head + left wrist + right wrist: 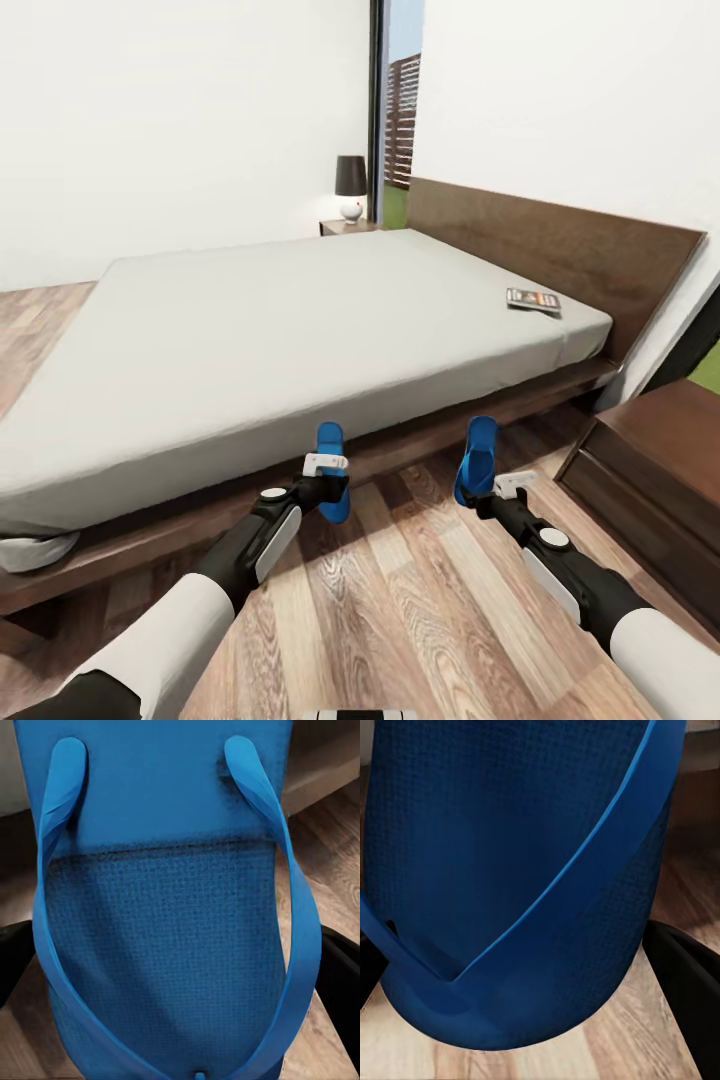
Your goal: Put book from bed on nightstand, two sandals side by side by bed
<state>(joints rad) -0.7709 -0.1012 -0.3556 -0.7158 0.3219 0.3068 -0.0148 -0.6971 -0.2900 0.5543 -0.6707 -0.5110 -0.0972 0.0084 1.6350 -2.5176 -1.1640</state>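
Observation:
Each of my grippers holds one bright blue sandal above the wood floor by the bed's near side. My left gripper [333, 487] is shut on the left sandal [332, 470], whose strap side shows close up in the left wrist view [165, 945]. My right gripper [482, 492] is shut on the right sandal [476, 457], seen large in the right wrist view [510, 885]. The book [533, 300] lies on the grey mattress of the bed [280, 340] near the headboard. One nightstand [345, 227] stands beyond the bed with a lamp on it; another nightstand [660, 450] is at my right.
A black-shaded lamp [350, 185] tops the far nightstand. A tall window [398, 110] opens behind it. Wood-plank floor [400, 600] stretches between me and the bed frame. A pale bundle [35, 550] sticks out under the bed's left corner.

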